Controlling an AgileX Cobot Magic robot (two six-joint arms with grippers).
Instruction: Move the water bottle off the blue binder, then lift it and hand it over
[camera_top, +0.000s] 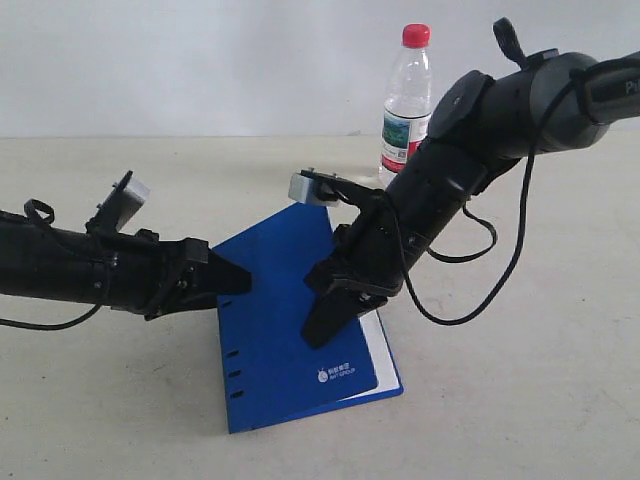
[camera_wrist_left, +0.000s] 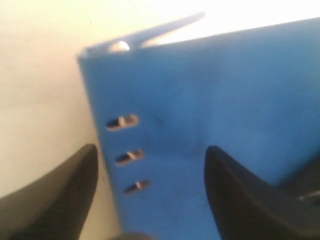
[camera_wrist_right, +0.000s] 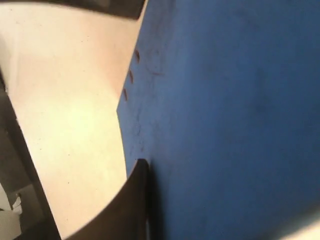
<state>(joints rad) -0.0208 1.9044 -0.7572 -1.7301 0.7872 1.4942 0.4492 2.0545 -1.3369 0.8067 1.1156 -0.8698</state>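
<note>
Water bottle: the water bottle stands upright on the tabletop, beyond the far corner of the blue binder and apart from it. Its long axis is vertical, with the red cap on top.
Blue binder: it lies on the tabletop with the cover up. The white logo is near its near corner, and the white pages show on the side opposite the spine.
Step in hand: the bottle is off the binder, so I judge that the first part is done and that lifting the binder comes next.
Left hand: the left hand is spread wide at the binder's spine side. One finger is over the tabletop just outside the spine and the other is over the cover.
Right hand: the right hand has its fingers pressed together, low on the cover toward the page side. I cannot tell if it pinches the cover or only touches it.
Key relation: the spine edge runs between the left fingers, so closing them would catch that edge.
Nearer hand: both hands are at the binder. The right hand is on the side of the binder nearer to the bottle.
Count: one bottle, one binder, two hands, three slots along the spine.
</note>
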